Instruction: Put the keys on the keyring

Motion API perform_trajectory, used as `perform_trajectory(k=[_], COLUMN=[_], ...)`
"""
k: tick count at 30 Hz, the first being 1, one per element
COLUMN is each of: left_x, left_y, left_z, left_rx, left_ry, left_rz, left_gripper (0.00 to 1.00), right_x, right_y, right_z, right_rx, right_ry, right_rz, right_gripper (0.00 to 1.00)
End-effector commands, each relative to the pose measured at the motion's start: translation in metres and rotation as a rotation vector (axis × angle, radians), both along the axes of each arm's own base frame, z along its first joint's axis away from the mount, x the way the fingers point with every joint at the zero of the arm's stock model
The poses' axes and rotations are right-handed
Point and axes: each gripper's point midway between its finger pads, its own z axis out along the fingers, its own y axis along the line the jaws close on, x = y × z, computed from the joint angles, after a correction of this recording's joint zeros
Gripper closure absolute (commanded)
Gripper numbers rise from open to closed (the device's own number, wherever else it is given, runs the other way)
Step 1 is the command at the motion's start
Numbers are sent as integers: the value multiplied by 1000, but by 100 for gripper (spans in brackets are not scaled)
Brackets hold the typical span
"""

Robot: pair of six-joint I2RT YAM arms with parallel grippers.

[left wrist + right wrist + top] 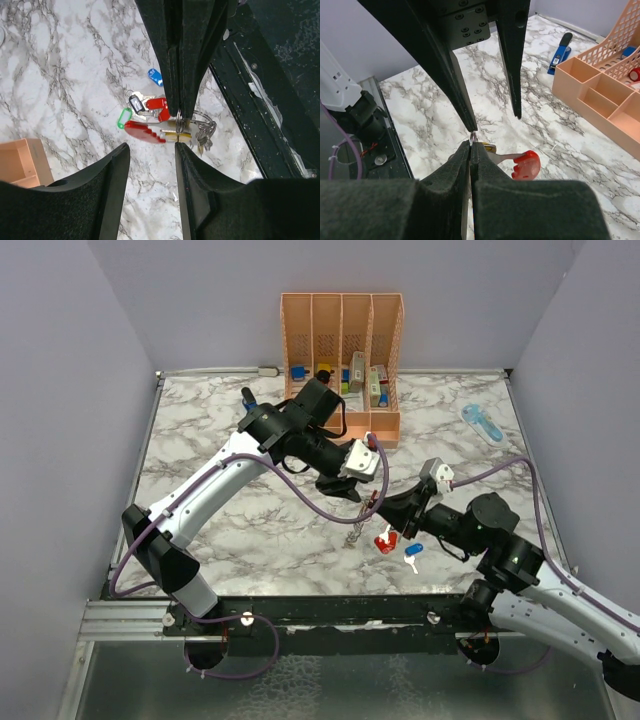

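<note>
My right gripper [471, 145] is shut on the thin silvery keyring [472, 137] and holds it above the table; it also shows in the top view [383, 508]. A red-headed key [526, 165] and a yellow-headed key [177, 135] stick out from the ring. The ring's chain [205, 131] hangs beside them. My left gripper [151, 147] is open, and one fingertip [471, 125] is right next to the ring. Loose keys lie on the table below: a red one [157, 105], a blue one [156, 77] and a green tag [122, 120].
The tall orange slotted rack [342, 350] stands at the back centre. A dark-blue pen-shaped tool [248, 398] lies to its left, and a pale-blue gadget [482, 423] at the back right. The table's black front rail [320, 608] runs close in front of the keys.
</note>
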Motion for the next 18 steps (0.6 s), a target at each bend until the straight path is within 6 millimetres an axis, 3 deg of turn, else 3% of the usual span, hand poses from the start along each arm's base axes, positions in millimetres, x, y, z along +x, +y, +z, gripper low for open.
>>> perform_trajectory(k=[1,18], left_x=[5,-1], left_y=[-8,-7], left_z=[11,6], left_rx=[-31,-20], left_ry=[-4,17], left_rz=[8,1], left_gripper=[56,60], right_x=[11,19], right_y=[-2,-6], right_z=[25,35], right_rx=[110,172], right_ry=[-18,14], right_rz=[-66,-127], right_gripper=[98,98])
